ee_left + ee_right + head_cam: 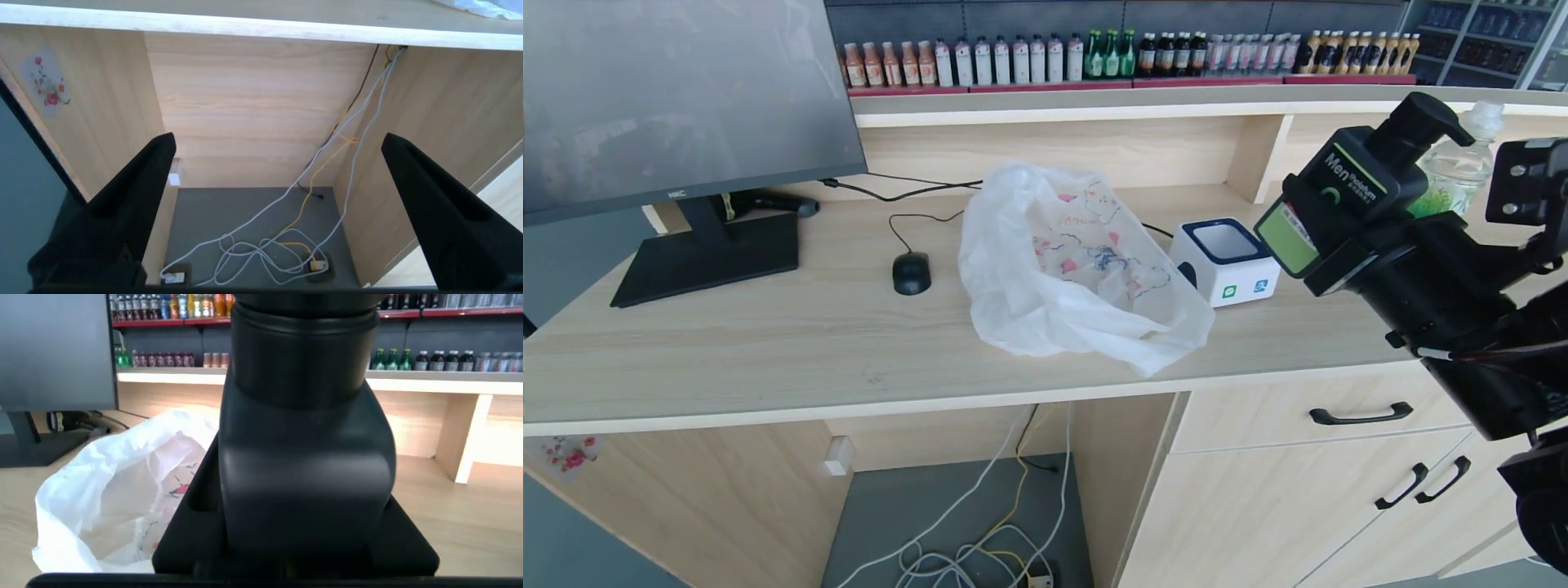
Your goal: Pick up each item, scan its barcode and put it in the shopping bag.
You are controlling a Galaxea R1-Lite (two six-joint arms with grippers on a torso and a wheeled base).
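One black bottle [1343, 184] sits clamped in right hand [1372, 245] near scanner [1227, 261] and bag [1070, 269]; left hand [278, 147] splayed.

Right gripper [1368, 245] black. The pump bottle [1347, 184] in it is black too, with a bright green label panel and white lettering. Behind that gripper is a clear bottle [1462, 167] with green leaf print and a white cap. To its left is a scanner [1227, 263], white with a dark blue top rim plus one green and one blue icon. Farther left is the shopping bag [1078, 269], translucent white with red and blue cartoon print. Surface [768, 343] pale wood grain. Mouse [912, 273] black. Left gripper [278, 143] black. Beyond it are white and yellow cables [261, 249], a grey floor [221, 208] and a pink-red flower sticker [47, 77].
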